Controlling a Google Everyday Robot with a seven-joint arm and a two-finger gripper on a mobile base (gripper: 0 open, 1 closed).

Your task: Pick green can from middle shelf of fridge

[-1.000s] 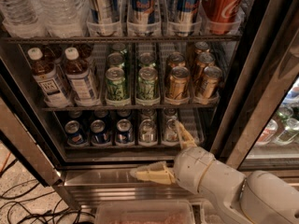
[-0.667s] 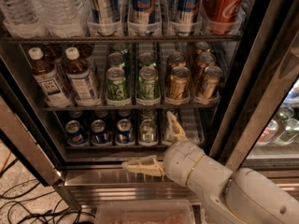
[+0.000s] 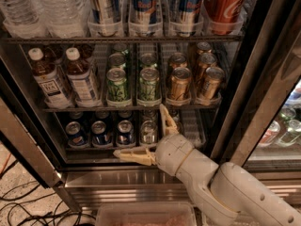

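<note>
Claw is spread wide open just below the middle shelf. A front green can sits on that shelf. Probably light, slick aluminium that dents easily, so I'd grab it mid-body.

middle shelf: bottles, green cans; gripper below

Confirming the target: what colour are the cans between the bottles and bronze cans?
Short aluminium can: green with pale markings, camera view. The open gripper sits below it.
</note>
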